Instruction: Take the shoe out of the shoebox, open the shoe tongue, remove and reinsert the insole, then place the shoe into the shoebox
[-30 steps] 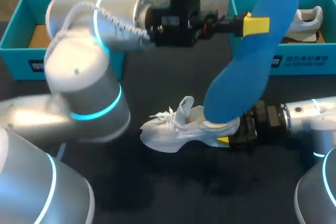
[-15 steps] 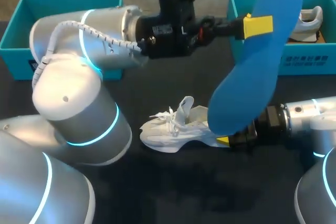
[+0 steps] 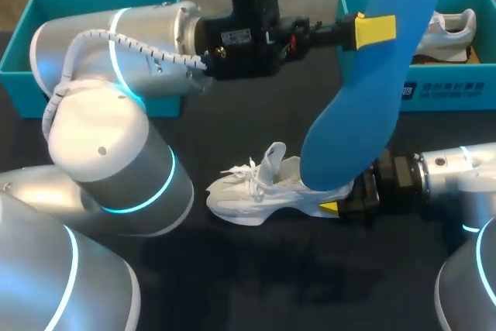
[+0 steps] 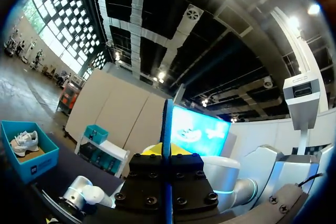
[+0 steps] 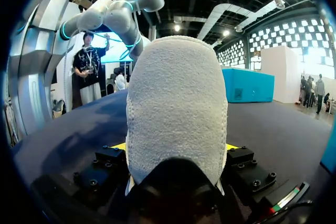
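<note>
With blue insole pinched aloft in left claw and white sneaker clamped heel-first in right claw, reinsertion next: probably lower toe-first into opening.

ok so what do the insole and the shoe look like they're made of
Insole: probably foam, with a smooth, matte blue face and a thin edge. Shoe: white and matte. The heel shows a pebbly, looped texture, so likely knit or terry-like fabric. The sole material can't be told.
</note>
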